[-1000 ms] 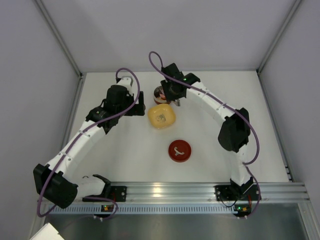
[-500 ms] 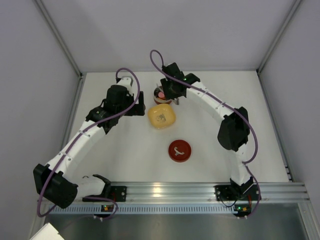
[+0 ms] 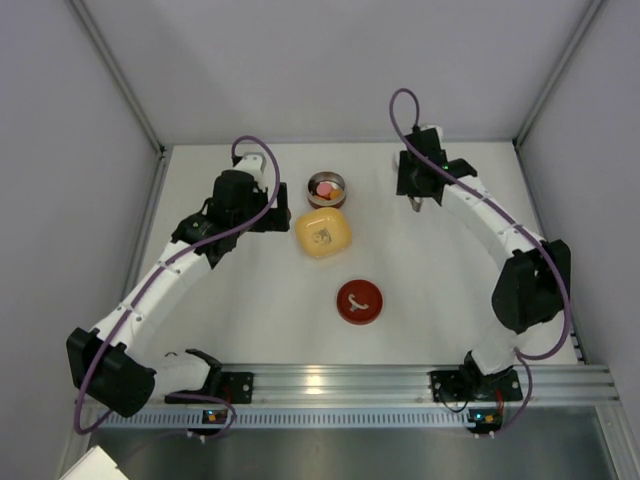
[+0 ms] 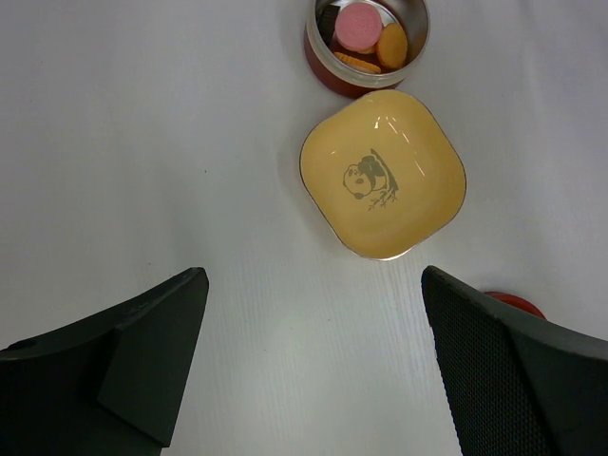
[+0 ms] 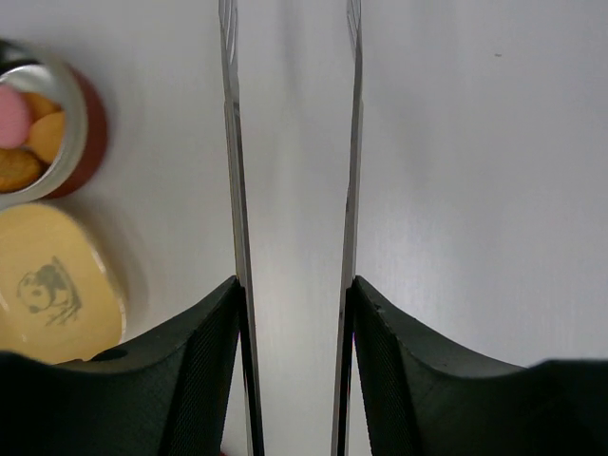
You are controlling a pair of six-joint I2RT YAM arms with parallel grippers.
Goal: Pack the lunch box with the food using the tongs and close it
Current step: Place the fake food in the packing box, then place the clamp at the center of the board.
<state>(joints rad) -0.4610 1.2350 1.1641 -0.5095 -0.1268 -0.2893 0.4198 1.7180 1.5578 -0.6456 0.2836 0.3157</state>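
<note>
The lunch box (image 3: pixel 326 188) stands open at the back of the table, a round tin, red outside, with pink, orange and brown food (image 4: pixel 359 27) inside it. Its red lid (image 3: pixel 359 301) lies flat nearer the arms. My right gripper (image 5: pixel 294 294) is shut on the tongs (image 5: pixel 231 142), one thin silver arm against each finger, the arms apart with nothing between them. It hangs to the right of the tin (image 5: pixel 38 123), over bare table. My left gripper (image 4: pixel 313 285) is open and holds nothing, left of the yellow dish.
A yellow rounded-square dish (image 3: pixel 323 233) with a panda print sits just in front of the tin, with no food in it. Grey walls close the table at the back and both sides. The arm bases and a metal rail run along the near edge.
My right arm has swung from over the tin to the right, carrying the tongs. The tin, partly hidden by the gripper before, is now in full view, with a pink piece on top. The left arm has not moved.
</note>
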